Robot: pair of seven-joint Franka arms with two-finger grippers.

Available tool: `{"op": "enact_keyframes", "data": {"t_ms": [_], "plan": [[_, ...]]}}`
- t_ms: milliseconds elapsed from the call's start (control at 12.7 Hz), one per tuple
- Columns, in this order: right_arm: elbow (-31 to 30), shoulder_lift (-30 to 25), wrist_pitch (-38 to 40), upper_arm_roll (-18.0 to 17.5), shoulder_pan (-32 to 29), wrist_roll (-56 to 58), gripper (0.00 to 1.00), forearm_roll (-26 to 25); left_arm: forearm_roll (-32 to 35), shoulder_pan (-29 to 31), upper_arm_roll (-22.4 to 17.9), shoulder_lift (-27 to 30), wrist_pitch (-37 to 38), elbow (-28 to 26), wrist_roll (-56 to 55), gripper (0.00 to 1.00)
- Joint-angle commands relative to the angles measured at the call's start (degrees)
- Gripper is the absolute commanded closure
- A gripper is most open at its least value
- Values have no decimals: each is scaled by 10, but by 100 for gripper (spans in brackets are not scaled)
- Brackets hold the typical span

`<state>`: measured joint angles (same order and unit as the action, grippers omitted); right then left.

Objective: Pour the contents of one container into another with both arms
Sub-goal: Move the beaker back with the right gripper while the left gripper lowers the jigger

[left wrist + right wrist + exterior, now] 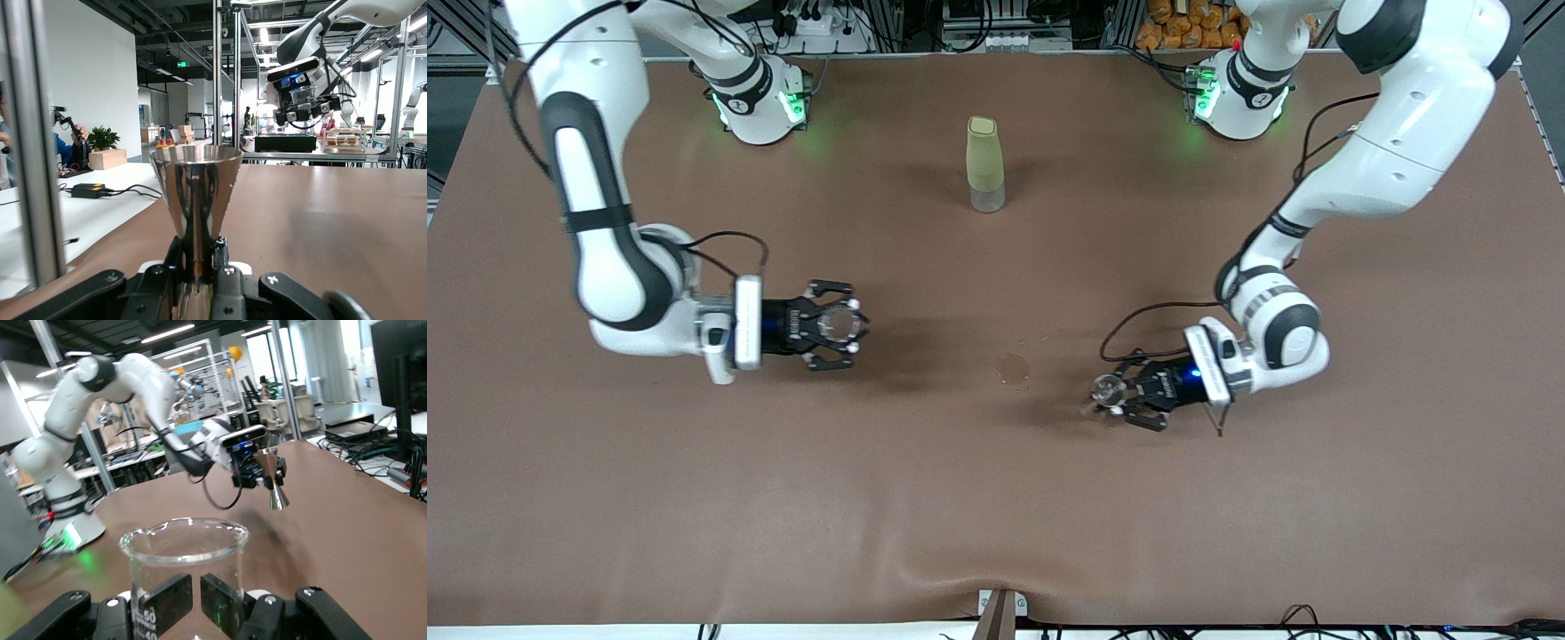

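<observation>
Two white robot arms reach over a brown tabletop (996,516), each carrying a vessel upright in the air. The left end effector (1129,392) is clamped on the narrow waist of a steel jigger (195,193), over the tabletop toward the left arm's end. The right end effector (845,325) is closed around a clear glass beaker (181,567), over the tabletop toward the right arm's end. The two vessels are well apart and face each other across a small stain (1013,368) on the tabletop. Both grippers lie nearly level, wrists pointing toward the middle. The arms are probably widening this gap now. A tall yellowish bottle (985,164) stands untouched between the arm bases.
</observation>
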<state>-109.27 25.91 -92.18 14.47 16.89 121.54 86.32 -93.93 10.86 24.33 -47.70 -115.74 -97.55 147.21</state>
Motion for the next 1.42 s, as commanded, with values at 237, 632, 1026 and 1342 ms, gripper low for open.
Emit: {"op": "enact_keyframes", "data": {"t_ms": [237,632,1026,1342], "plan": [[-8,14,142,76,-72,146,100,-126,158,121,5,5,71,-11,-63,100],[-7,67,214,76,-181,274,100,-210,261,197,0,-10,110,-11,-89,100],[-1,164,229,72,-246,406,100,-206,352,233,-43,-25,195,20,-83,100],[26,237,227,44,-269,475,100,-150,353,234,-67,-35,219,27,-78,100]]}}
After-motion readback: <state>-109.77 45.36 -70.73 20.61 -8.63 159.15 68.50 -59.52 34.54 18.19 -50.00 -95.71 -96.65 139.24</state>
